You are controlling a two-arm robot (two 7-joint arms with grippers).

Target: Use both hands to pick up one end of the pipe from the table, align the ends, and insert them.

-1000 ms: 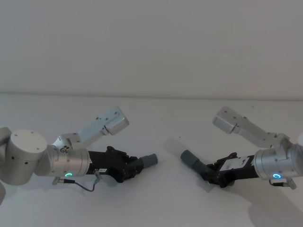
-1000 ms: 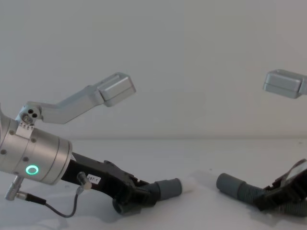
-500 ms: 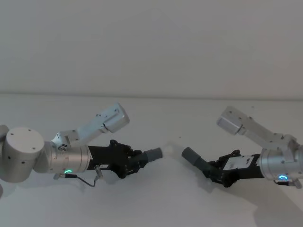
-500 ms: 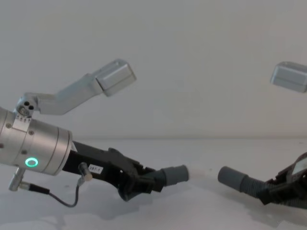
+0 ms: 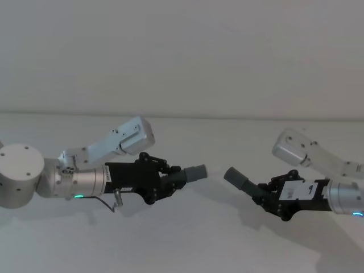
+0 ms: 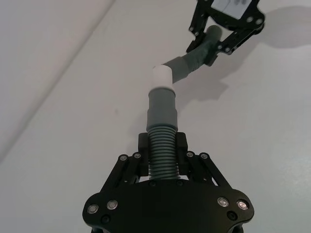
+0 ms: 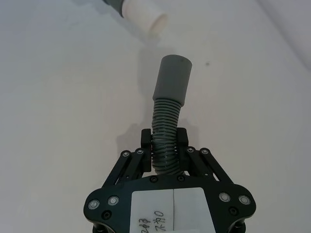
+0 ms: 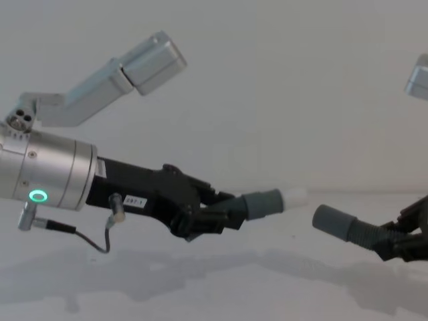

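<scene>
Both pieces of the pipe hang above the table [image 5: 187, 244]. My left gripper [image 5: 166, 181] is shut on the corrugated part of one piece [image 6: 162, 145]. Its grey cuff [image 8: 263, 202] ends in a white tip [image 8: 294, 196] that points right. My right gripper [image 5: 268, 196] is shut on the other piece [image 7: 165, 141]. That piece's plain grey cuff [image 5: 234, 177] points left and slightly up. The two ends face each other across a short gap, apart and not in line. In the right wrist view the white tip [image 7: 143, 17] lies beyond and to one side of the plain cuff [image 7: 173, 77].
The off-white table top runs back to a plain pale wall [image 5: 182, 57]. Each arm's silver wrist camera bracket [image 5: 128, 136] sticks up above its gripper. Shadows of the arms lie on the table under them.
Both grippers have risen, lifting the pieces off the table. The left one has also pushed to the right, bringing the white tip nearer the plain cuff.
</scene>
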